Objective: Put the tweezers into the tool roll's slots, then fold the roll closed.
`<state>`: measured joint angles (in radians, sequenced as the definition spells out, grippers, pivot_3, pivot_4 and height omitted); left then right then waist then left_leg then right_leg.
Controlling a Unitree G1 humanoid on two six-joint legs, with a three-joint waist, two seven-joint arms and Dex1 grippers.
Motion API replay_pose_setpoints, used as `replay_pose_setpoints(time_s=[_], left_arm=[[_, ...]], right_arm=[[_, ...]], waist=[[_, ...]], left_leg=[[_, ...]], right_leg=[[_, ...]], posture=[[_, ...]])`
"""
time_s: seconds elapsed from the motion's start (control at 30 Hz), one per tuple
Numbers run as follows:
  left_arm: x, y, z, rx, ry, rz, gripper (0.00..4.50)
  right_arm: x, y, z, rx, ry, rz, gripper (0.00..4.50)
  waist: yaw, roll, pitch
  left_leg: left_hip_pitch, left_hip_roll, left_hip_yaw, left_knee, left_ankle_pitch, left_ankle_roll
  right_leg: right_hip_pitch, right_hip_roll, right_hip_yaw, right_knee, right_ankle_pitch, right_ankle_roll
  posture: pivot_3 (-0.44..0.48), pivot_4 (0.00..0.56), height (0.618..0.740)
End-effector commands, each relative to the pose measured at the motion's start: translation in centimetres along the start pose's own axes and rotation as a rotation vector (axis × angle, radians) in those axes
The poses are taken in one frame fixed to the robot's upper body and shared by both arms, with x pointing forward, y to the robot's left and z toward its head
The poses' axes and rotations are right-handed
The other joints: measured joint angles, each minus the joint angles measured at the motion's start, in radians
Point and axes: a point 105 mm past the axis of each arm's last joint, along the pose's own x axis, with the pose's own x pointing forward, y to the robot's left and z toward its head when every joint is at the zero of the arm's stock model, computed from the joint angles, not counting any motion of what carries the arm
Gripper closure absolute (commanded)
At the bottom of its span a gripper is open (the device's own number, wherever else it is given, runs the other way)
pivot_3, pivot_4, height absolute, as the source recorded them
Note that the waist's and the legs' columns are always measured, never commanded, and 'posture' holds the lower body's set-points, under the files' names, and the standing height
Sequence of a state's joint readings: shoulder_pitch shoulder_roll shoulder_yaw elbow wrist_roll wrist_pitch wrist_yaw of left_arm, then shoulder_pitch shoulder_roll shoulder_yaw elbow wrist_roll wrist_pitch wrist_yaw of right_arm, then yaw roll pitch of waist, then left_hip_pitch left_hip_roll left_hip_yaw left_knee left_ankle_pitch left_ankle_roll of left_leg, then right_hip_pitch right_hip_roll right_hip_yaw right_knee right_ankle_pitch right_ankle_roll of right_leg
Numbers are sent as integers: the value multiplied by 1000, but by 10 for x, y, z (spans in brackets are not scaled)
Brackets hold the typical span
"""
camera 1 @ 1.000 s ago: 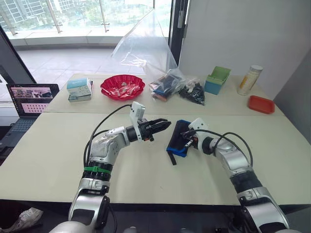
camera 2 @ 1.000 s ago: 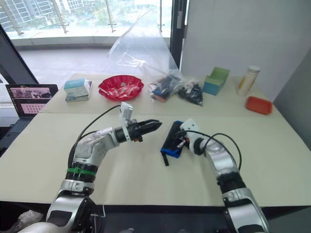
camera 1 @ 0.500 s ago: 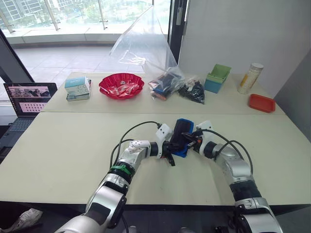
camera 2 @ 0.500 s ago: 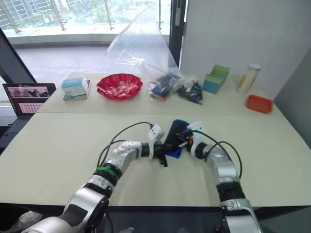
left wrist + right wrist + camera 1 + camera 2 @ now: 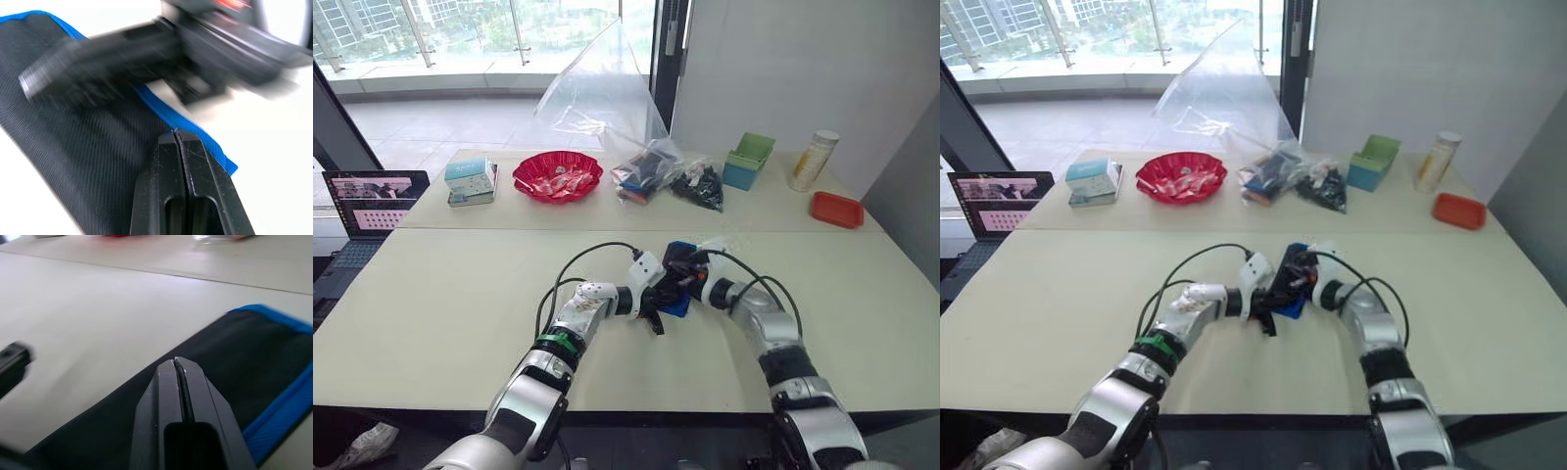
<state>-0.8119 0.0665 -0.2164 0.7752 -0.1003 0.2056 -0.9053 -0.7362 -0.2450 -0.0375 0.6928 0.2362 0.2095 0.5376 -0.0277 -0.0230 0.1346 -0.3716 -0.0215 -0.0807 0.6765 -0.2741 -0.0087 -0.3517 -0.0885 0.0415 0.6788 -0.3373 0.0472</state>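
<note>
On the desk [image 5: 431, 304], near the middle and nearer its front edge than its back, lies the tool roll [image 5: 674, 286], folded, black with blue edging. The left gripper [image 5: 178, 134] and right gripper [image 5: 175, 363] meet over it from either side, each with its fingers pressed together above the black fabric.

red bowl [image 5: 558, 176], laptop [image 5: 374, 192], green box [image 5: 750, 161], red tray [image 5: 838, 210]
</note>
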Motion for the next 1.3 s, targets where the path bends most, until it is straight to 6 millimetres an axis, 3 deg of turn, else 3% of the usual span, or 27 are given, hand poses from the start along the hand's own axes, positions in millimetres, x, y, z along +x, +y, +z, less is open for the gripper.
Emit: replay_pose_setpoints(time_s=[0.03, 0.23, 0.33, 0.4, 0.47, 0.57, 0.63, 0.73, 0.87, 1.03, 1.1, 1.3], left_arm=[[-19, 13, -44, -123, 132, 93, 4483], [-27, 12, -50, -141, 128, 113, 4483], [-31, 15, -42, -120, 84, 133, 4483], [-36, 19, -11, -83, -85, 148, 4483], [-47, 19, 13, -23, -197, 151, 4483], [-67, 12, 36, 35, -284, 130, 4483], [-84, 17, 47, 27, -339, 177, 3962], [-114, 19, 58, 30, -392, 197, 3071], [-187, 34, 30, 97, -261, 346, 1728], [-266, 40, -6, 121, -119, 513, 79], [-298, 37, -19, 104, -67, 569, 0], [-353, 29, -37, -5, -27, 675, 0]], right_arm=[[0, -36, -18, 45, 65, -202, 4500], [4, -52, -19, 7, 133, -310, 4500], [7, -50, -7, -1, 67, -293, 4500], [7, -46, 39, -12, -190, -249, 4500], [1, -40, 71, -51, -358, -186, 4500], [-10, -31, 89, -145, -444, -84, 4500], [-19, -29, 95, -174, -478, -27, 4500], [-34, -20, 96, -194, -466, 113, 3687], [-77, -12, 74, -287, -316, 293, 2314], [-121, -21, 65, -313, -217, 296, 608], [-139, -26, 61, -311, -173, 285, 20], [-171, -55, 29, -329, -33, 184, 20]], waist=[[-7, 0, 0], [-14, 1, -1], [-10, 0, -1], [-10, 1, -1], [-16, 2, 0], [-32, 3, 1], [-43, 3, 1], [-44, 3, 1], [-42, 5, 2], [-35, 9, 7], [-30, 10, 8], [-2, 9, 8]], left_leg=[[0, 0, 0, 0, 0, 0], [1, 1, 0, -2, 0, 0], [1, 1, 0, -1, 0, 0], [1, 1, 0, -1, 0, 0], [-3, 1, 0, -1, 0, 0], [-15, 3, 0, 0, 5, -8], [-21, 3, 1, 0, 5, -9], [-23, 3, 1, 0, 4, -7], [-22, 2, 1, -1, 4, -6], [-22, 1, 1, -1, 3, -6], [-21, 2, 1, -1, 0, 1], [-19, 2, 2, -2, -2, 3]], right_leg=[[0, 0, 0, 1, 0, 0], [0, 0, 0, 1, 0, 0], [1, -2, 0, 1, 0, 0], [1, -2, 0, 1, 0, 0], [-3, -2, 1, 1, 0, 0], [-12, -1, 1, 4, 0, 0], [-18, -1, 1, 6, 0, 0], [-18, -1, 0, 4, 0, 0], [-18, -2, 0, 3, 0, 0], [-19, -2, 0, 1, 0, 1], [-19, -2, 1, 0, 0, 1], [-18, -3, 1, -2, 0, 1]], posture=[[0, 150, 740], [0, 150, 740], [0, 150, 740], [0, 150, 740], [0, 150, 740], [0, 150, 740], [0, 150, 740], [0, 150, 740], [0, 150, 740], [0, 150, 740], [0, 150, 740], [0, 150, 740]])
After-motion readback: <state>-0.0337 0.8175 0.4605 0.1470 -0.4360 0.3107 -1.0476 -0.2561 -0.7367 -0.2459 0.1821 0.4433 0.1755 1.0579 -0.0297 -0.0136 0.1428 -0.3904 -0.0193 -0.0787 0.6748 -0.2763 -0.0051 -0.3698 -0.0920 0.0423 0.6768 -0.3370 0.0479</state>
